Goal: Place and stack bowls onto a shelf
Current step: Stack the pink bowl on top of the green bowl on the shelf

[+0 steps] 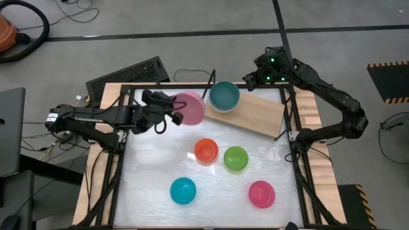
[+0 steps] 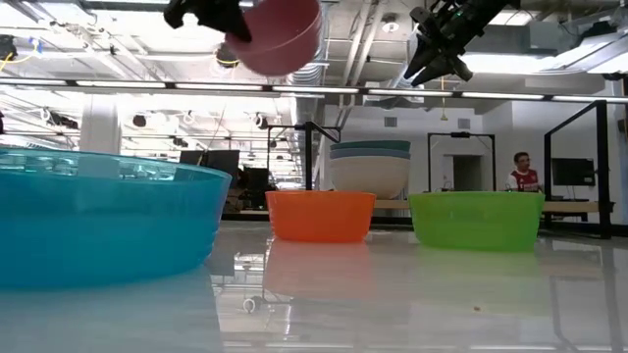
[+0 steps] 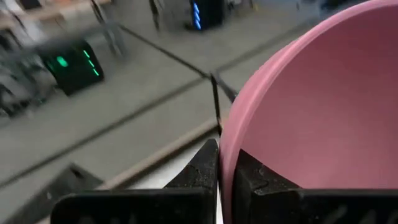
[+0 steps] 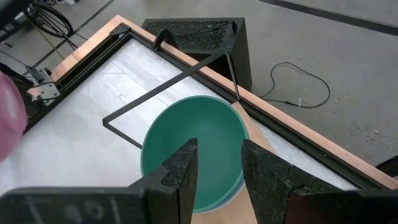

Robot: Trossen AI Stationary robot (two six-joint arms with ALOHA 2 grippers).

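I note the shelf point(image 1: 255, 114) at the table's far side, with a dark teal bowl point(image 1: 224, 96) stacked on its left end (a white one beneath). My left gripper point(image 1: 171, 110) is clamped on a pink bowl's point(image 1: 189, 108) rim, held aloft beside the shelf. My right gripper point(image 1: 254, 76) hangs parted, empty, above it.

Shelf point(image 1: 255, 112): teal bowl point(image 1: 224, 96). Table point(image 1: 153, 166): orange point(image 1: 206, 151), green point(image 1: 236, 158), blue point(image 1: 183, 190), pink point(image 1: 261, 193) bowls.
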